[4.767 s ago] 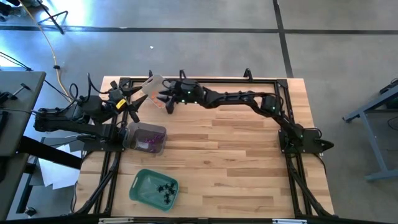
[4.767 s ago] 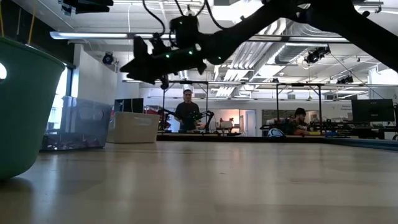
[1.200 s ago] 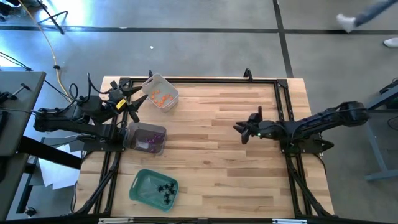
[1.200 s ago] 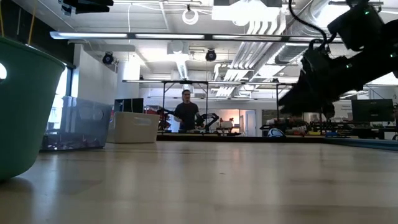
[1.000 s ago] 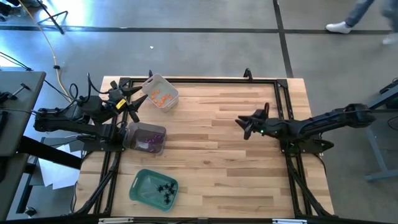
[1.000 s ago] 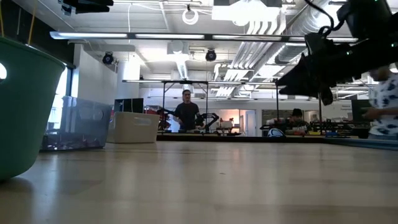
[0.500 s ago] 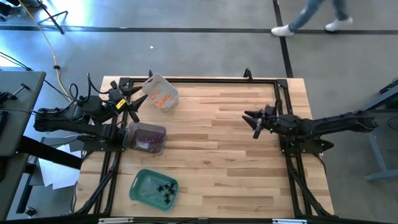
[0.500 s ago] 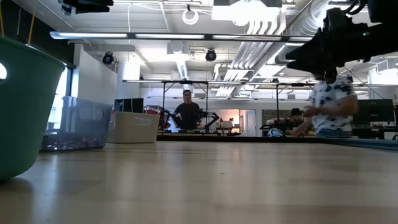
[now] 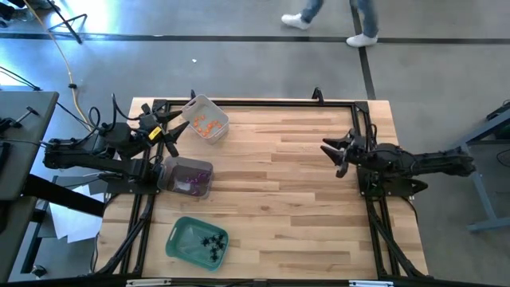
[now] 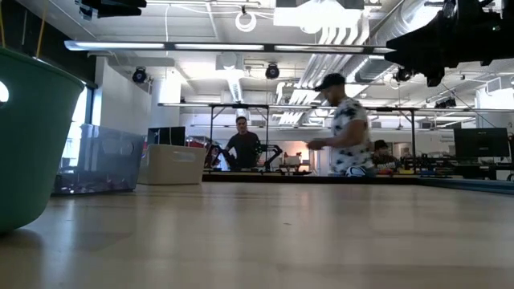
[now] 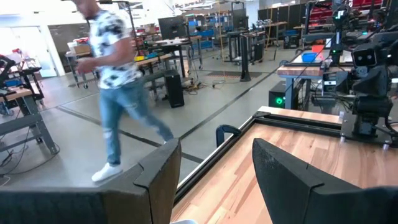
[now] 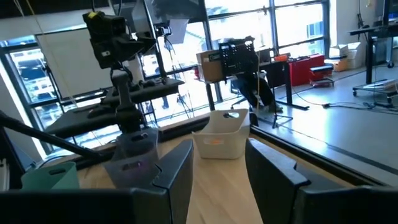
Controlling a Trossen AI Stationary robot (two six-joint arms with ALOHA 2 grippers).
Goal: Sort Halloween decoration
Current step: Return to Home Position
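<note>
Three bins hold the Halloween decoration [image 9: 209, 242]. Purple pieces [image 9: 190, 184] lie in the clear bin [image 9: 203, 169], orange ones [image 9: 205, 125] in the pale bin [image 9: 195, 105] just beyond it, and black spiders [image 9: 212, 239] in the green bin [image 9: 183, 237] on its near side. The purple shapes may be spiders too; they are too small to tell. The left gripper [image 9: 177, 131] hovers just beside the pale bin, fingers spread. The right gripper [image 9: 333, 157] hangs well across the wooden table [image 9: 287, 207] from that bin, likewise spread and holding nothing.

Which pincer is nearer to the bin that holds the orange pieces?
Left. The left pincer sits just beside the bin; the right pincer hangs far across the table.
</note>
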